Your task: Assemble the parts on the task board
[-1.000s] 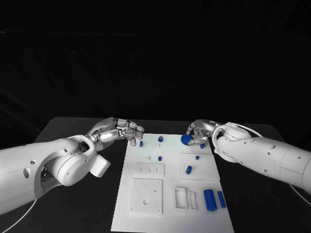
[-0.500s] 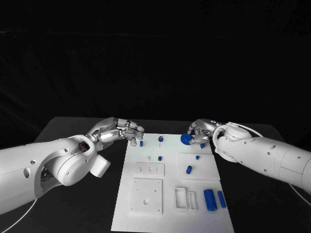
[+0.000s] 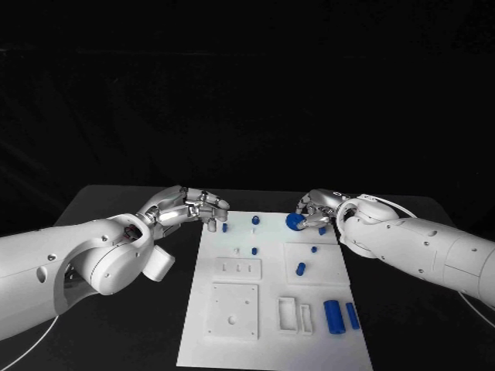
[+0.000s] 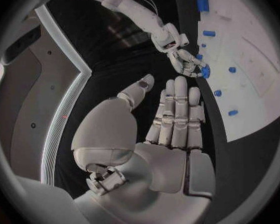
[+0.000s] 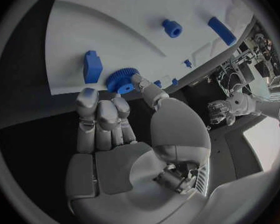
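The flat black table point(image 3: 114, 202) sat in front of a pitch-dark backdrop point(image 3: 247, 93) that filled the whole upper half of the head view; the tabletop's far edge ran pale against that darkness, its corners angled back at both sides, and dim, even light fell on the dark surface, nothing brighter anywhere behind

Head camera looks down at the white board point(image 3: 275, 294) from above; both wrist cameras sit close behind their hands, sharing the board's far end.
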